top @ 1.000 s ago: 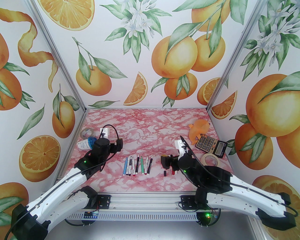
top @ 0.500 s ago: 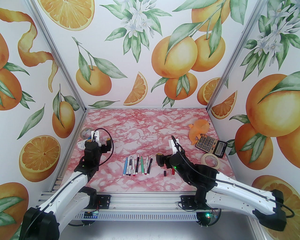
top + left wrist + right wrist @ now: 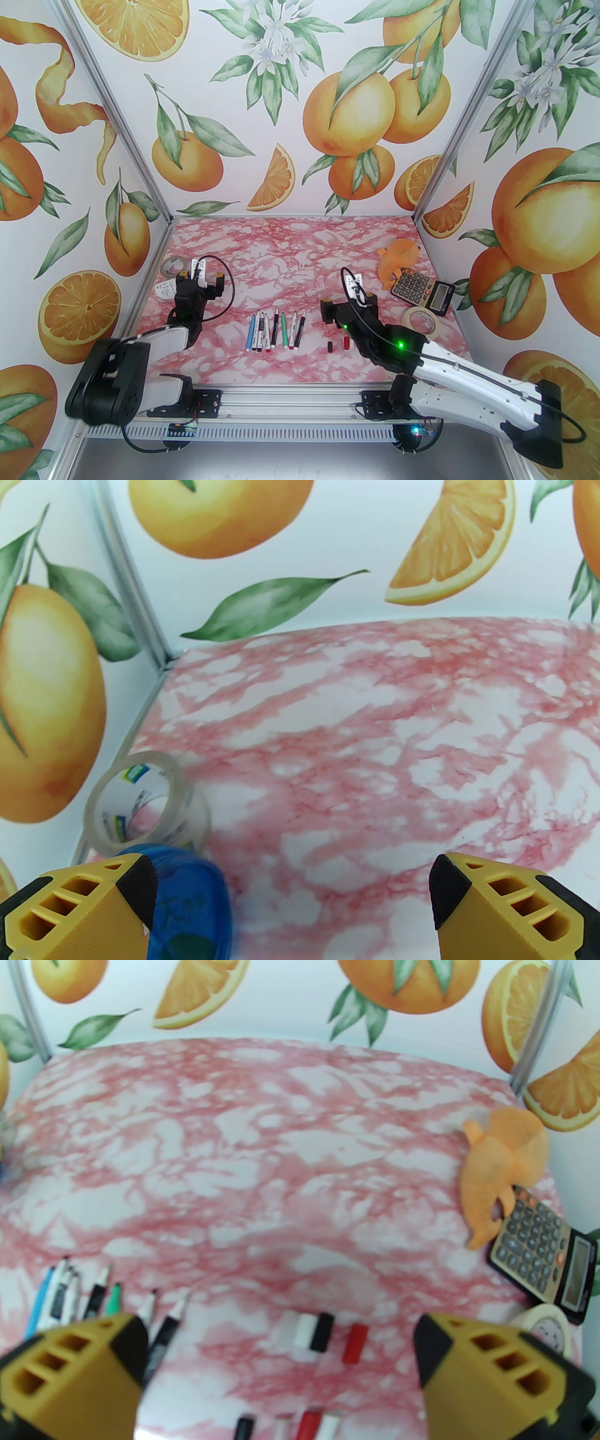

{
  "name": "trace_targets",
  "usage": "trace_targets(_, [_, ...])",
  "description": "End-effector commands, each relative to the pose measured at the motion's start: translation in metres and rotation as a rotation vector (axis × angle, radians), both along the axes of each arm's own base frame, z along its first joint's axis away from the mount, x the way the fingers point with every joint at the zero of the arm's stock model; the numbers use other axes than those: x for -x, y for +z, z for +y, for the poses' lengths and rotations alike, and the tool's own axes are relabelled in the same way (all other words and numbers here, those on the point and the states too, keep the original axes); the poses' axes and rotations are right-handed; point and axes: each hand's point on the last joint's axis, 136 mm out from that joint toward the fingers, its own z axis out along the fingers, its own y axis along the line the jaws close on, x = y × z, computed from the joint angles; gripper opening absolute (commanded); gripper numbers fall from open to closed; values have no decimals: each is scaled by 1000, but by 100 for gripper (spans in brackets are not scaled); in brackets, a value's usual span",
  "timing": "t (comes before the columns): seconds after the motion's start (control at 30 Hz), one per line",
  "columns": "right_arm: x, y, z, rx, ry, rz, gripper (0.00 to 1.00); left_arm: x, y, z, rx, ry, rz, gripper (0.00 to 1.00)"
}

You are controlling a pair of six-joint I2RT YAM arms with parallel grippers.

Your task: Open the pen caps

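Note:
Several pens [image 3: 275,330] lie in a row at the table's near middle, tips pointing away; the right wrist view has them at the left [image 3: 107,1298]. To their right lie loose pen caps, a black one [image 3: 330,347] and a red one [image 3: 346,342]. The right wrist view shows white [image 3: 304,1330], black [image 3: 322,1332] and red [image 3: 355,1343] caps, with more along its bottom edge. My right gripper [image 3: 348,303] hangs open above those caps [image 3: 281,1353], holding nothing. My left gripper [image 3: 201,277] is open and empty at the far left [image 3: 293,888], well away from the pens.
A clear tape roll [image 3: 145,803] and a blue-lidded tub [image 3: 192,902] sit just ahead of my left fingers by the left wall. At the right stand an orange soft toy [image 3: 398,258], a calculator [image 3: 422,290] and a masking tape roll [image 3: 421,322].
My left arm has folded back and its gripper has swung left toward the tape roll. My right gripper has drawn slightly away from the pens and lifted over the loose caps.

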Motion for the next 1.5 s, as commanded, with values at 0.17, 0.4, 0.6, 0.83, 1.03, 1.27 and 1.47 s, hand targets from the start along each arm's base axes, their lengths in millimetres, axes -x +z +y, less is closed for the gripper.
trace_targets(0.17, [-38,-2,-33,-60,-65,-47,100,-24,1,-10,7,-90,-127,100])
trace_targets(0.4, [-73,-14,-84,-21,-180,-97,100,-47,-14,-5,97,-138,-9,100])
trace_targets(0.6, [-104,-27,-116,-5,-256,-98,100,-46,-13,-5,97,-140,-13,100])
trace_targets(0.83, [-125,-51,-142,35,-327,-99,100,-46,-14,-4,97,-139,-12,100])
trace_targets(1.03, [-136,-69,-149,19,-342,-160,100,-46,-13,-4,97,-140,-15,100])
trace_targets(1.27, [-136,-56,-152,19,-330,-295,100,-46,-13,-4,96,-139,-14,100])
trace_targets(1.47, [-138,-68,-162,-30,-343,-328,100,-46,-13,-4,95,-138,-13,100])
